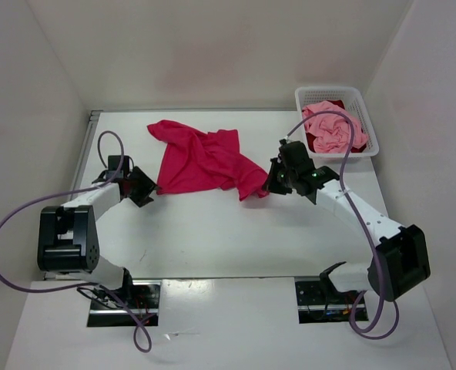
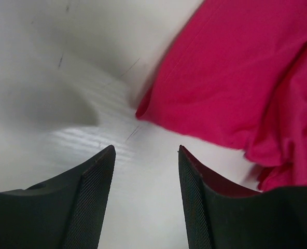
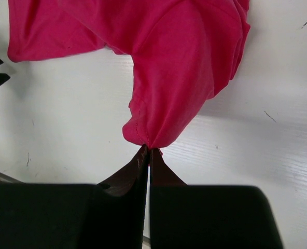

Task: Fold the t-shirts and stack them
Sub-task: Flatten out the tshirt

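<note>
A bright magenta-red t-shirt (image 1: 201, 158) lies crumpled across the back middle of the white table. My right gripper (image 1: 268, 185) is shut on its lower right corner (image 3: 153, 136), the cloth pinched at the fingertips. My left gripper (image 1: 146, 193) stands open just left of the shirt's lower left corner (image 2: 143, 111), with only bare table between its fingers (image 2: 94, 187). A light pink t-shirt (image 1: 332, 127) sits bunched in the white basket (image 1: 367, 123), on top of a dark crimson t-shirt (image 1: 314, 142).
The white lattice basket stands at the back right corner. White walls enclose the table on three sides. Purple cables loop from both arms. The table's metal rail (image 1: 87, 146) runs along the left edge.
</note>
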Motion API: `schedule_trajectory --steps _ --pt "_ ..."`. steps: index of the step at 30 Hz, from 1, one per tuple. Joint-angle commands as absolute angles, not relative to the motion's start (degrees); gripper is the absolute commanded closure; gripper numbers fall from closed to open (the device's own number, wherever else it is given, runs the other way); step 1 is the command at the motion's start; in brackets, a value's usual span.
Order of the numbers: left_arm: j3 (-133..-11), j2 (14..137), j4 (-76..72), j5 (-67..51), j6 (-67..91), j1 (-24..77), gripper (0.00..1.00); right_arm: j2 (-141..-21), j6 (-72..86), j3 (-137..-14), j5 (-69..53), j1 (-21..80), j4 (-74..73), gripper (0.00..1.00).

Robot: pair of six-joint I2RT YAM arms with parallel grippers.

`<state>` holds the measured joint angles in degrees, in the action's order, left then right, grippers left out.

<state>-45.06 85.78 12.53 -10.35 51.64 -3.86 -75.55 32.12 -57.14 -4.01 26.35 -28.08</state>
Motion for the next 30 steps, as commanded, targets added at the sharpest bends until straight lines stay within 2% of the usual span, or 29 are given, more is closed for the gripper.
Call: schedule_trajectory --steps 1,6,9,15,18,23,26,27,30 --pt "-44.9 88.4 4.5 -10.8 58.4 -4.0 0.41 -72.9 32.7 -56.5 -5.1 26.3 -26.3 0.98" --pt "-46.0 92.8 1.3 -10.8 60.6 -3.3 0.51 -71.7 33.2 -55.3 -5.1 26.3 -26.3 0.98" --pt "-47.1 94.8 1.3 -11.4 60.6 -2.8 0.61 -71.2 33.2 -55.3 -4.5 26.3 -26.3 0.98" --pt "-51.5 95.5 3.4 -9.1 57.4 -2.8 0.91 -71.2 34.8 -54.2 -2.4 26.3 -29.4 0.98" --pt "-56.3 91.7 7.3 -8.0 52.5 -3.9 0.99 -71.8 37.3 -50.0 -4.7 26.3 -32.5 0.96" --pt "-58.4 81.2 15.6 -8.6 44.3 -10.7 1.00 -77.9 39.4 -48.7 -9.4 33.0 -34.6 0.88" --pt "-58.4 78.5 20.5 -7.6 39.6 -13.2 1.00 -78.5 39.9 -48.7 -9.9 34.4 -35.9 0.77" --pt "-57.8 78.5 21.1 -6.9 39.1 -13.2 1.00 -77.8 39.9 -48.7 -8.8 34.4 -35.9 0.63" --pt "-56.0 77.8 21.8 -6.3 37.8 -14.8 1.00 -77.2 39.9 -49.2 -8.3 30.9 -34.9 0.46"
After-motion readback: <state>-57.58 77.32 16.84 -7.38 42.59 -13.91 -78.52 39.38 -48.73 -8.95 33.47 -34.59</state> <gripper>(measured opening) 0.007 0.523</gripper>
